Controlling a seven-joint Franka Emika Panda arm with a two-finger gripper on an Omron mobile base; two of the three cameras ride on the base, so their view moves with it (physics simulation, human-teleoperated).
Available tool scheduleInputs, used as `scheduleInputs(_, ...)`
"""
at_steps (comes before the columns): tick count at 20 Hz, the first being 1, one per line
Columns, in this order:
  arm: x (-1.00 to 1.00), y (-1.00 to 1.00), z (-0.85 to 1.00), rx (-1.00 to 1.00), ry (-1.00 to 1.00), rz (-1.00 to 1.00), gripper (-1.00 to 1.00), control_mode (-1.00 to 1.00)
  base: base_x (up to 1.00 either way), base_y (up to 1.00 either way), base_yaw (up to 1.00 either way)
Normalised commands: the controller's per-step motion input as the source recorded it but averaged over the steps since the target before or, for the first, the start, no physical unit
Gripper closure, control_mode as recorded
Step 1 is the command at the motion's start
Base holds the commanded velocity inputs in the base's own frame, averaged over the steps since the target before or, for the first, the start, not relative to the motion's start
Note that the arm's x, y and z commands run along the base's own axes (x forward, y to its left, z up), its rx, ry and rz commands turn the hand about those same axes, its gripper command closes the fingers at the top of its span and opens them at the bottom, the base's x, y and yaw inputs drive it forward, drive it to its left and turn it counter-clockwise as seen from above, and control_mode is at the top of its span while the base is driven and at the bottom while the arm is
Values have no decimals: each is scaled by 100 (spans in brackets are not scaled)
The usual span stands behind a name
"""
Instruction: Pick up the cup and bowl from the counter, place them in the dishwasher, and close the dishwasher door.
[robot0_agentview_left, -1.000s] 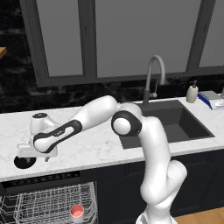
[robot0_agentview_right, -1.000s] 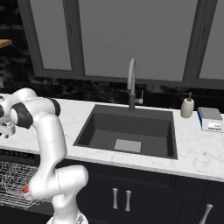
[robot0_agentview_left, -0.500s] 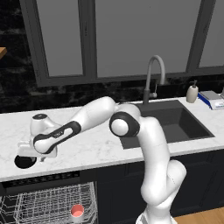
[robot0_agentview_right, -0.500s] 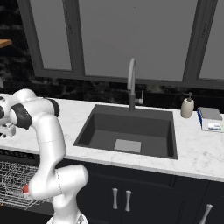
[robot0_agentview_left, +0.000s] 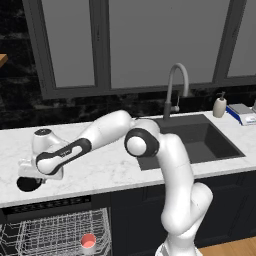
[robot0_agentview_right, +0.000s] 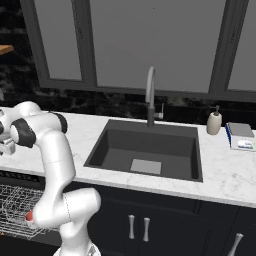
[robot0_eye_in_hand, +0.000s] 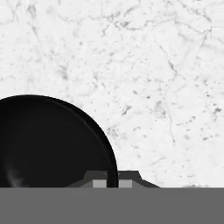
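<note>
Bowl (robot0_eye_in_hand: 48, 144) rim sits right between the jaws (robot0_eye_in_hand: 113, 180), pinched tight on its near wall, with the black body spreading off to one side of them on the tabletop (robot0_eye_in_hand: 166, 78). Straight lift looks next; cup (robot0_agentview_left: 88, 241) waits in the dishwasher (robot0_agentview_left: 55, 235) rack below

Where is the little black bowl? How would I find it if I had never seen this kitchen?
Start at the long white marble counter and follow it left, away from the dark sink. Near its front edge, above the open dishwasher's white wire rack, the small round black bowl sits under the robot's pincer, which is shut on its rim. It is the only dark round dish on the white stone.
</note>
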Motion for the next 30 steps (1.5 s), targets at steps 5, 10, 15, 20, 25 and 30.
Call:
scheduleInputs(5, -100, 0, 22, 0, -9, 0, 100, -100, 0, 0, 0)
scheduleInputs(10, -100, 0, 0, 0, -6, 0, 100, -100, 0, 0, 0)
scheduleInputs(15, -100, -4, -3, 0, 0, 0, 100, -100, 0, 0, 0)
scheduleInputs(20, -100, -36, -23, 0, 0, 1, 100, -100, 0, 0, 0)
scheduleInputs(25, -17, -54, -50, -7, 0, 0, 100, -100, 0, 0, 0)
scheduleInputs(30, 24, -42, -59, -14, -1, 1, 100, -100, 0, 0, 0)
